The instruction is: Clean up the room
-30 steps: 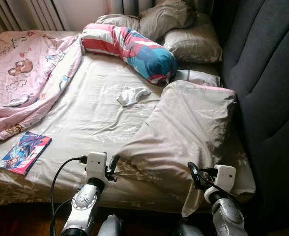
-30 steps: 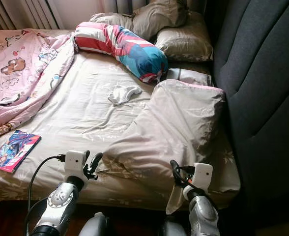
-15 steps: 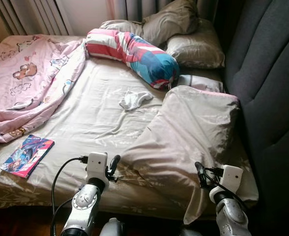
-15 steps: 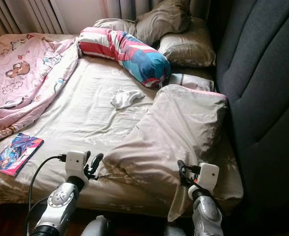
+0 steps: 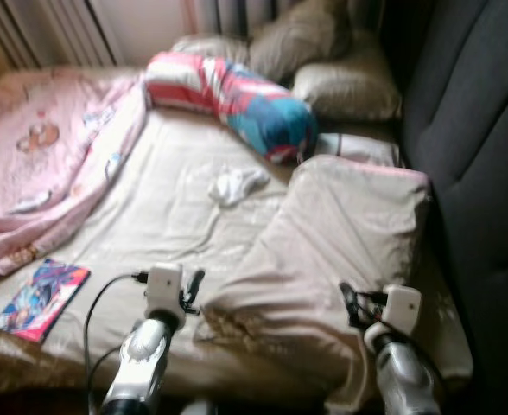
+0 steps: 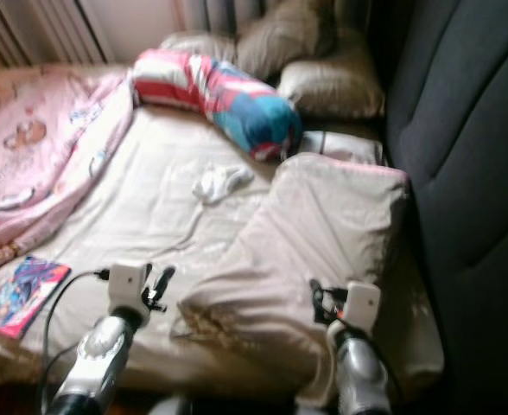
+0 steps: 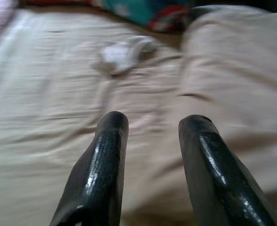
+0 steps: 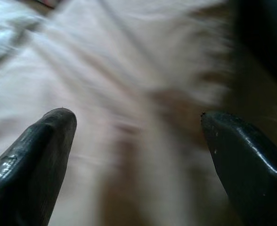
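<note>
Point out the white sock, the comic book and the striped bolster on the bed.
white sock [image 5: 236, 184], left eye view, middle of the crumpled fabric.
comic book [image 5: 42, 299], left eye view, centre of the cover.
striped bolster [image 6: 224, 99], right eye view, middle of its length.

sheet: smooth satiny cloth | headboard: matt dark fabric | fingers: glossy black plastic | book: glossy paper
</note>
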Available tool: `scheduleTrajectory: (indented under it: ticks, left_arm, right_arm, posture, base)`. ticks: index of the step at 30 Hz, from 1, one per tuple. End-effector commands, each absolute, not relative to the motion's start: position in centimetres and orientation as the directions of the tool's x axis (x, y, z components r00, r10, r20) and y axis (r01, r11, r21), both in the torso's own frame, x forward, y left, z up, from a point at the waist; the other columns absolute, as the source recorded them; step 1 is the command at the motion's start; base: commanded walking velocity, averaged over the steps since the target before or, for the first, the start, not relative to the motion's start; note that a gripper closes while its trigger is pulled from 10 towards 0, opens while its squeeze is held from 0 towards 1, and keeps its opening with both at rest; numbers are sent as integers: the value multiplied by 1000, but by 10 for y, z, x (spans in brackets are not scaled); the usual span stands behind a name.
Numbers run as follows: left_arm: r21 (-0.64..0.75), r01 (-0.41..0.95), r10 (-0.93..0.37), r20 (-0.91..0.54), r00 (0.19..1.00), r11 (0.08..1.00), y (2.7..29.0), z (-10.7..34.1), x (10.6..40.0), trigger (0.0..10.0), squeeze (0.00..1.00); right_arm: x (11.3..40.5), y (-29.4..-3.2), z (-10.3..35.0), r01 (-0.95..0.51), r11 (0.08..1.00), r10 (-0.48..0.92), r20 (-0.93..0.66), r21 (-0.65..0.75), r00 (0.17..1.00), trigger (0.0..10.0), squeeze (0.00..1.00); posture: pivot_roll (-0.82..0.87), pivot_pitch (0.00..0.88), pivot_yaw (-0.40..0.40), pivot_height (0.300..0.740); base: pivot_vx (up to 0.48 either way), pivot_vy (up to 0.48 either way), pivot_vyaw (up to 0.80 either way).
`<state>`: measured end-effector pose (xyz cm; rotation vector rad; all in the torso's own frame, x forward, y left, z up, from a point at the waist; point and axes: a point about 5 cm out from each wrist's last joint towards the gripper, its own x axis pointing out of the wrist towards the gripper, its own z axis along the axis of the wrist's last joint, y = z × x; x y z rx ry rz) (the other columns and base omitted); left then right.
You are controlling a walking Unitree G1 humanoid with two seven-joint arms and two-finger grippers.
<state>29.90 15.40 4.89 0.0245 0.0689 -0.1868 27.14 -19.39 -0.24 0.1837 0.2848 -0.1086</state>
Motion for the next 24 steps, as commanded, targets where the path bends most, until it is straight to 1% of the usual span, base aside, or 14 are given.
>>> scheduleTrajectory:
  ticks: [1, 5, 9, 13, 14, 15, 16, 21, 22, 23, 24]
  left_arm:
    - [25, 172, -168, -119, 979, 985, 162, 39, 292, 10000, 0]
    - [26, 174, -169, -123, 978, 984, 162, 39, 292, 10000, 0]
    - [26, 178, -174, -126, 977, 984, 162, 38, 291, 10000, 0]
    - [30, 184, -178, -134, 975, 983, 162, 37, 291, 10000, 0]
    - [30, 184, -179, -135, 975, 982, 162, 37, 291, 10000, 0]
    - [30, 184, -179, -135, 975, 982, 162, 37, 291, 10000, 0]
    - [30, 185, -179, -136, 974, 982, 162, 37, 290, 10000, 0]
    - [30, 186, -180, -137, 974, 982, 162, 37, 290, 10000, 0]
    - [31, 188, -182, -137, 974, 982, 162, 37, 290, 10000, 0]
    - [32, 189, -183, -138, 973, 982, 162, 37, 290, 10000, 0]
    - [32, 189, -183, -139, 973, 981, 162, 37, 290, 10000, 0]
  right_arm:
    - [265, -191, -10, 164, 970, -99, -324, 181, 941, 10000, 0]
    - [263, -194, -12, 225, 952, -146, -338, 208, 930, 10000, 0]
    - [262, -195, -14, 237, 943, -145, -355, 232, 924, 10000, 0]
    - [259, -196, -20, 244, 944, -143, -392, 222, 909, 10000, 0]
    - [258, -196, -20, 245, 943, -141, -397, 225, 907, 10000, 890]
    - [258, -196, -20, 245, 943, -141, -397, 225, 907, 10000, 890]
    - [257, -196, -21, 245, 942, -137, -402, 231, 906, 10000, 1000]
    - [257, -194, -22, 236, 941, -121, -409, 243, 904, 10000, 1000]
    - [258, -193, -23, 230, 937, -106, -416, 262, 903, 10000, 898]
    - [259, -192, -23, 228, 933, -96, -420, 278, 903, 10000, 0]
    - [259, -192, -23, 227, 930, -90, -422, 288, 902, 10000, 0]
  posture:
    - [-75, 133, 44, 659]
    - [-75, 134, 46, 659]
    - [-76, 133, 47, 659]
    - [-73, 133, 49, 659]
    - [-73, 133, 50, 659]
    - [-73, 133, 50, 659]
    - [-73, 133, 50, 659]
    - [-68, 132, 52, 659]
    - [-68, 132, 52, 659]
    - [-68, 132, 52, 659]
    - [-68, 132, 52, 659]
  base:
    - [0, 0, 0]
    - [0, 0, 0]
    - [0, 0, 0]
    - [0, 0, 0]
    - [0, 0, 0]
    - [0, 0, 0]
    - [0, 0, 0]
    - [0, 0, 0]
    - [0, 0, 0]
    - [0, 0, 0]
    - [0, 0, 0]
